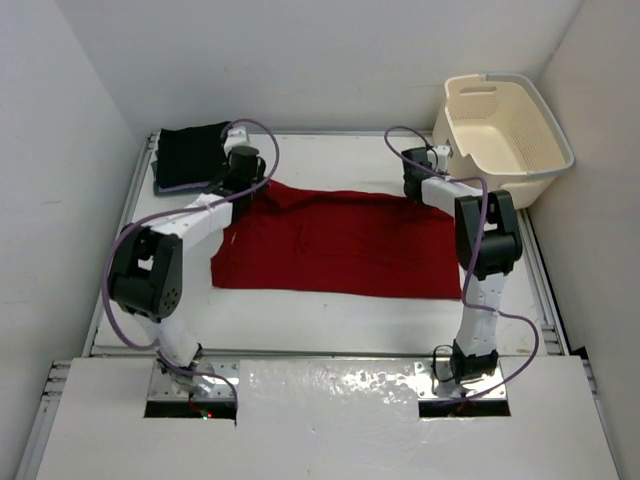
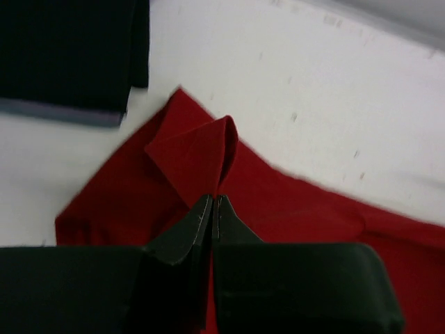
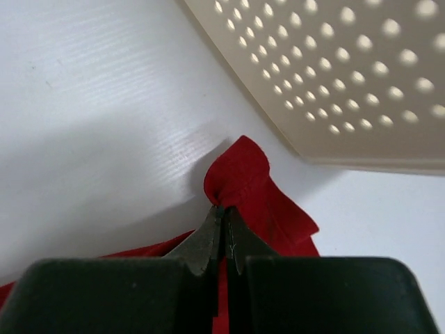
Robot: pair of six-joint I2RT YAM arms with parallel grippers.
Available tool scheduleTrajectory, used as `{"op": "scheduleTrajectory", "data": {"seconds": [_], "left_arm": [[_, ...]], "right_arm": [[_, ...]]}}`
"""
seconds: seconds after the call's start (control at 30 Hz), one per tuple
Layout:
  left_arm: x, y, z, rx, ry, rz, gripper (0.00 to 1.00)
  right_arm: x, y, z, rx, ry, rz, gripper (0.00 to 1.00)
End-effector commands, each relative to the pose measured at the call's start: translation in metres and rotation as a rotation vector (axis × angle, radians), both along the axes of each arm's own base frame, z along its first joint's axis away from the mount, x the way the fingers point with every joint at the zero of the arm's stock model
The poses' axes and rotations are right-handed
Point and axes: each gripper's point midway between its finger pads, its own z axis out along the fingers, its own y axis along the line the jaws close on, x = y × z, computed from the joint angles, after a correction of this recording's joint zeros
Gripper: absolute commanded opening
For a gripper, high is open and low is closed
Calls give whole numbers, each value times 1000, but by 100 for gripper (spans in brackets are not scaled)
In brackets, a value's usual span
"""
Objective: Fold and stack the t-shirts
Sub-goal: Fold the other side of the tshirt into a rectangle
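your left end effector [image 2: 213, 200] pinches a raised fold of the red t-shirt [image 1: 340, 245]. your right end effector [image 3: 222, 209] pinches another corner, the basket [image 3: 334, 76] just beyond it.

The red shirt [image 1: 340, 245] is soft, matt, creased cloth, and the black shirt [image 1: 190, 152] is matt cloth too. The basket [image 1: 505, 130] is smooth cream plastic, perforated. The bench [image 1: 330, 320] is white, smooth and faintly ribbed. The left pincer [image 2: 212, 202] and right pincer [image 3: 222, 212] look like matt black plastic.

The top camera looks down from above the near edge over the whole table [image 1: 330, 320]. Both wrist cameras sit close over opposite far corners of the red t-shirt [image 1: 340, 245], which all three views share.
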Motion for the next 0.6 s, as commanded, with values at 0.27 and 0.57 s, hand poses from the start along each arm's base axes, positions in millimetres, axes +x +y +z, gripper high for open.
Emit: {"op": "scheduleTrajectory", "data": {"seconds": [0.27,0.57], "left_arm": [[-121,9,-33,-107,174,161,0],[-160,13,-22,-112,188,162,0]], "right_arm": [[-11,13,49,18,-146,98,0],[-38,6,58,-2,-156,99,0]]}}
